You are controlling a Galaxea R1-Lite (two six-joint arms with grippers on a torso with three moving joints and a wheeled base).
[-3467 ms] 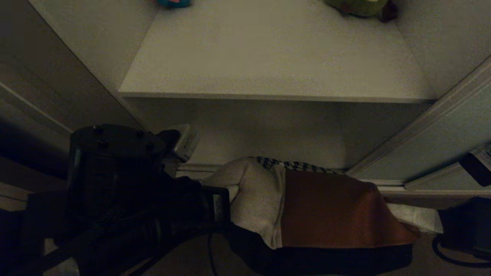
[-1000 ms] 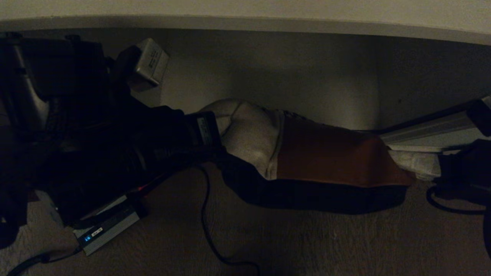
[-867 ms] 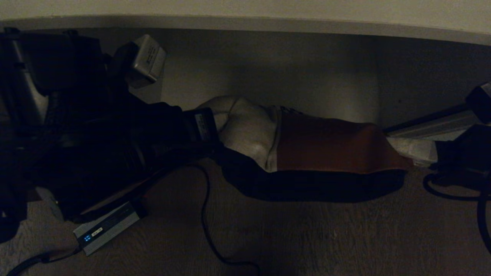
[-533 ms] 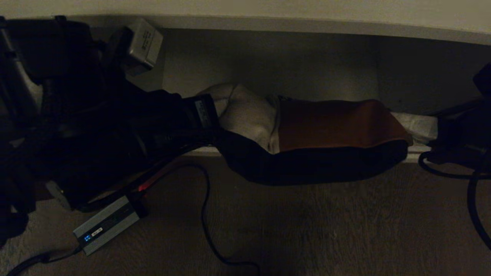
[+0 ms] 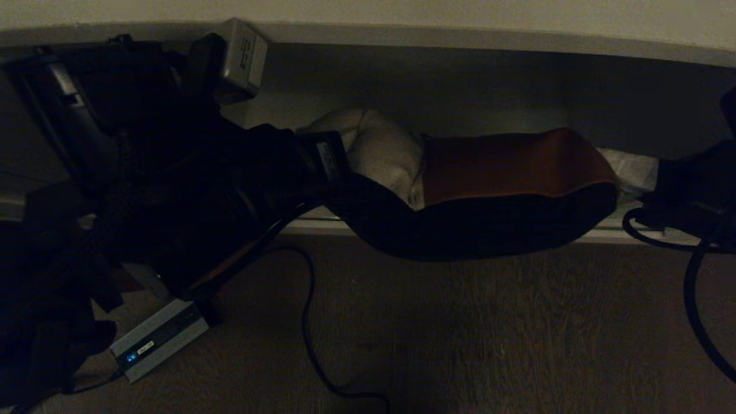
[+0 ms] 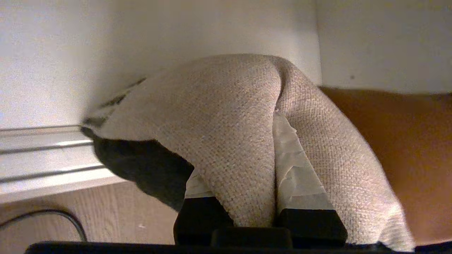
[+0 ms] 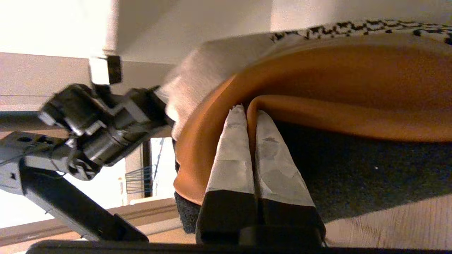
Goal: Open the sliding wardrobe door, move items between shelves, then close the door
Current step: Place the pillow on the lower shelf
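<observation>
Across the middle of the head view the cushion (image 5: 489, 190) hangs between both grippers, above the wardrobe's bottom track and wood floor (image 5: 460, 333). The left gripper (image 6: 252, 197) pinches its beige corner at centre left; the right gripper (image 7: 249, 148) clamps the rust-brown edge at far right

Black arms (image 5: 190, 190), pale-taped gripper fingers (image 7: 229, 158), trailing black cable (image 5: 310, 345).
</observation>
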